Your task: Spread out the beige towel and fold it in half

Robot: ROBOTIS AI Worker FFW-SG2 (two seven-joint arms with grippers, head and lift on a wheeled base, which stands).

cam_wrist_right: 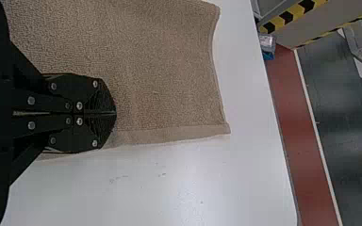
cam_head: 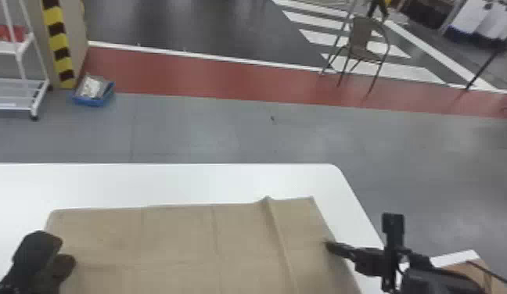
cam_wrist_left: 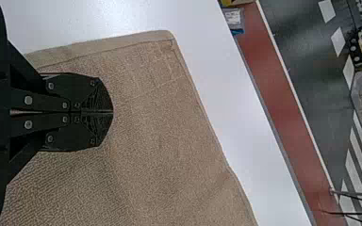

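Note:
The beige towel [cam_head: 178, 242] lies spread on the white table, nearly flat, with a raised crease running front to back near its right side. My left gripper [cam_head: 64, 252] is over the towel's left edge. In the left wrist view, that gripper [cam_wrist_left: 112, 112] is shut above the towel [cam_wrist_left: 155, 117], inside its hemmed border. My right gripper [cam_head: 328, 244] is at the towel's right edge. The right wrist view has this gripper [cam_wrist_right: 115, 113] shut over the towel [cam_wrist_right: 169, 70] close to its hem. No cloth can be made out between either pair of fingers.
White table surface [cam_head: 166, 183] shows beyond the towel's far edge and along its right side. The table's rounded far-right corner is near the towel. On the floor beyond are a blue bin [cam_head: 93, 92], a white rack [cam_head: 20, 94] and a chair [cam_head: 362, 43].

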